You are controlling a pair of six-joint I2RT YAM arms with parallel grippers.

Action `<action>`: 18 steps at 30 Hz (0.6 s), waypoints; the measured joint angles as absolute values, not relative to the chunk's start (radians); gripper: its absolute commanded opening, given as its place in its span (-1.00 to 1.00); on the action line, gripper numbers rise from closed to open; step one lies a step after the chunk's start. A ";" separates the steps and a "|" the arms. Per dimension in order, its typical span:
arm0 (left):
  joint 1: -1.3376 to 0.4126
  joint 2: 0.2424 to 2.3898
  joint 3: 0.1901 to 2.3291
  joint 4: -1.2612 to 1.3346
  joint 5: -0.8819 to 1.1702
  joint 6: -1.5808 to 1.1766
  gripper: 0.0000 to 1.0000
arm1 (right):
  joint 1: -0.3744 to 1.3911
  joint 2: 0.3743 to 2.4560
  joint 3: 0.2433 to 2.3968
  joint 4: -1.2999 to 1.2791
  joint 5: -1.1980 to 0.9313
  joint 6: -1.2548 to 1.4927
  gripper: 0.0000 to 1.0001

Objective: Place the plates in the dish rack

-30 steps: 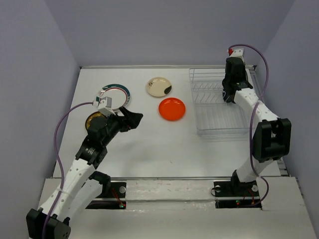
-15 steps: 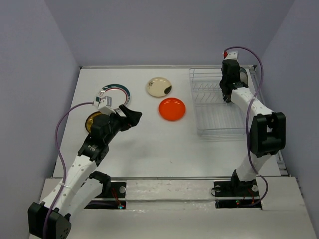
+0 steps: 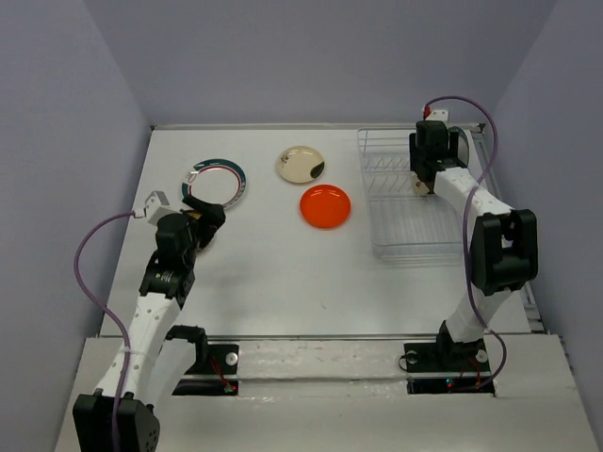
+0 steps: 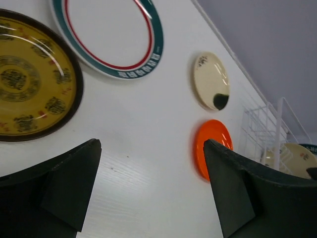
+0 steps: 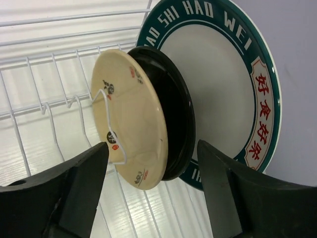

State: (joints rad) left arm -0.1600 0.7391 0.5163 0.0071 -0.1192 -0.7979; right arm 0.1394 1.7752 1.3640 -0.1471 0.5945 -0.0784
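Three plates stand upright in the dish rack [image 5: 44, 104]: a cream plate [image 5: 131, 119], a black plate [image 5: 181, 124] behind it, and a teal-rimmed plate [image 5: 223, 84] at the far end. My right gripper [image 5: 151, 166] is open, with its fingers apart on either side of the cream and black plates' lower edges. On the table lie a gold plate [image 4: 29, 84], a teal-rimmed plate [image 4: 109, 34], a cream plate [image 4: 211, 81] and an orange plate [image 4: 210, 146]. My left gripper [image 4: 151, 168] is open and holds nothing, just right of the gold plate.
The dish rack [image 3: 405, 226] stands at the table's back right, its near slots bare. The side walls stand close to the table's left and right edges. The orange plate [image 3: 325, 205] lies between the two arms.
My right gripper has gone from shut to open at the rack's far end. My left arm has pulled back to the left, toward the gold plate, and has stayed open.
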 measured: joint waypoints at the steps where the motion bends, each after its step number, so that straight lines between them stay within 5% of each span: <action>1: -0.112 0.751 0.516 -0.009 -0.120 -0.796 0.87 | 0.139 1.774 1.364 -0.157 0.590 -0.065 0.65; 18: 0.354 0.847 0.467 -0.150 -0.110 -0.790 0.43 | 0.247 1.249 1.215 -0.193 0.244 0.193 0.74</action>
